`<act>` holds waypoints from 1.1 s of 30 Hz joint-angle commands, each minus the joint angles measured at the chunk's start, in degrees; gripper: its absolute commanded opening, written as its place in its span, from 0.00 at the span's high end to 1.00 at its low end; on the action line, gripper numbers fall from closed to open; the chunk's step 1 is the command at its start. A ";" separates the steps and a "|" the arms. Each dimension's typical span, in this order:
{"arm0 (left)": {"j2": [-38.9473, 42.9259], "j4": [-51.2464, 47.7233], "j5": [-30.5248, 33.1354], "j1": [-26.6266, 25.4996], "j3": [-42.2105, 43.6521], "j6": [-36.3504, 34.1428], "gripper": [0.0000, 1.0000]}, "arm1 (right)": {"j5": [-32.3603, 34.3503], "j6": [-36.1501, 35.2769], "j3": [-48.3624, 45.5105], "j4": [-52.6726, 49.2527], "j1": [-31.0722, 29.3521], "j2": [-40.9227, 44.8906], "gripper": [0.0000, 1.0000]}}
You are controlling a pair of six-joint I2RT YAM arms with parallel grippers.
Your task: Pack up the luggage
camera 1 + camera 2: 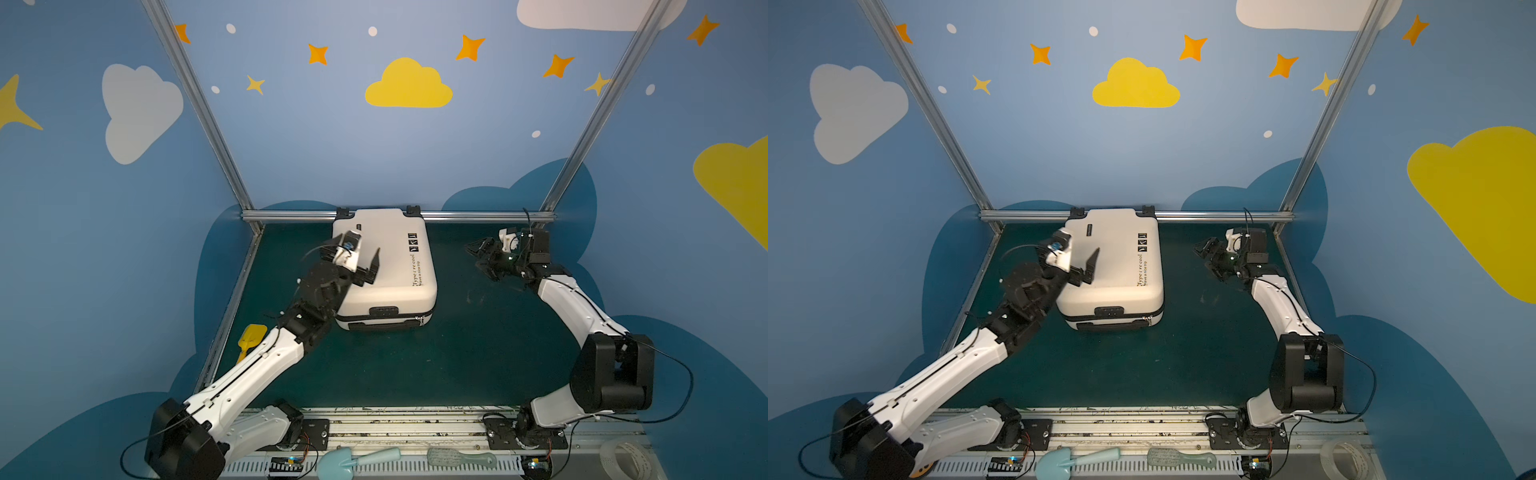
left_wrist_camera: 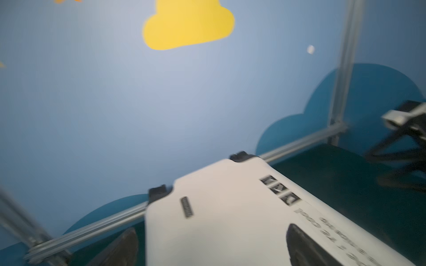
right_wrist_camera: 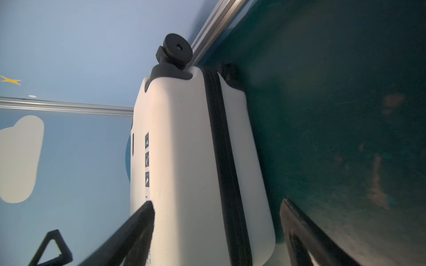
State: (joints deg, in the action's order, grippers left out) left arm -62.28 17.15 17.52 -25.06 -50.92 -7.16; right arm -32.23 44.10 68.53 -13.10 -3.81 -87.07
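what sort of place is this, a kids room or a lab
Probably a robot test cell dressed up like a nursery: an aluminium frame, a painted yellow cloud, and a robot arm bolted to a base rail.

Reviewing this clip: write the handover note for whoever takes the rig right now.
Left hand: open, empty, above the left edge of the luggage.
Right hand: open, empty, to the right of the luggage and clear of it.
The luggage lies flat at the back of the table, lid shut; contents hidden.
Done: lid down, and it looks zipped.
Left: unclear. A yellow scoop lies on the table under the left arm; check whether it belongs inside.
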 commanded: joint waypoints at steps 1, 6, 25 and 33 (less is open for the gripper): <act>1.03 -4.93 -4.91 10.66 -1.02 8.01 0.00 | 7.18 -6.77 3.71 -7.86 0.72 1.30 0.14; 0.10 -4.92 -10.14 26.47 1.59 17.71 0.00 | 22.24 -9.67 4.71 -10.90 1.06 0.56 0.14; -4.29 7.85 -13.37 31.82 24.69 13.87 0.00 | 47.72 -28.91 -14.38 2.83 -0.02 1.67 0.13; -10.84 17.81 -13.88 28.66 30.61 8.90 0.00 | 47.74 -37.21 -27.81 22.93 -2.88 1.75 0.13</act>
State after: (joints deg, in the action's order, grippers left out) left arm -72.58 28.40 4.75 4.12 -19.77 4.32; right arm 14.28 11.92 43.55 -0.16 -5.54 -84.95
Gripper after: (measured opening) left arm 0.996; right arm 0.868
